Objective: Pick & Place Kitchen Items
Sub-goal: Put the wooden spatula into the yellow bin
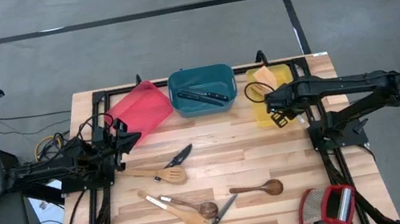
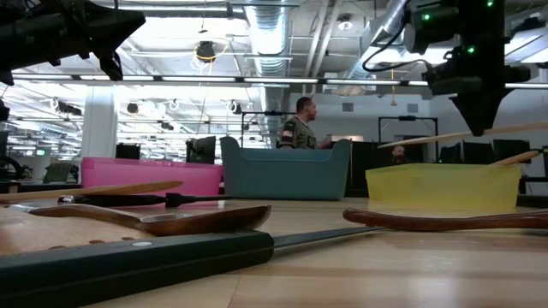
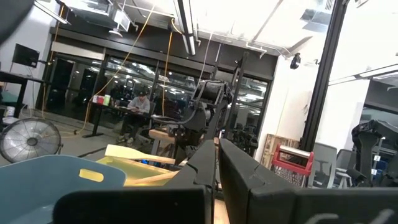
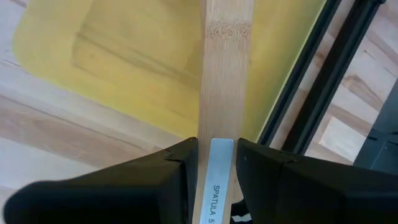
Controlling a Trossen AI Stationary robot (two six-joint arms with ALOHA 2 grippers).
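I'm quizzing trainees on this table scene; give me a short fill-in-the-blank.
1. The right tool is shut on a wooden ____ above the yellow tray.
2. The teal tray holds black-handled ____.
3. The tray nearest the left tool is ____.

Missing words: spatula; knives; red

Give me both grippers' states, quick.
Left gripper: shut, holding nothing, beside the red tray.
Right gripper: shut on a wooden spatula over the yellow tray.
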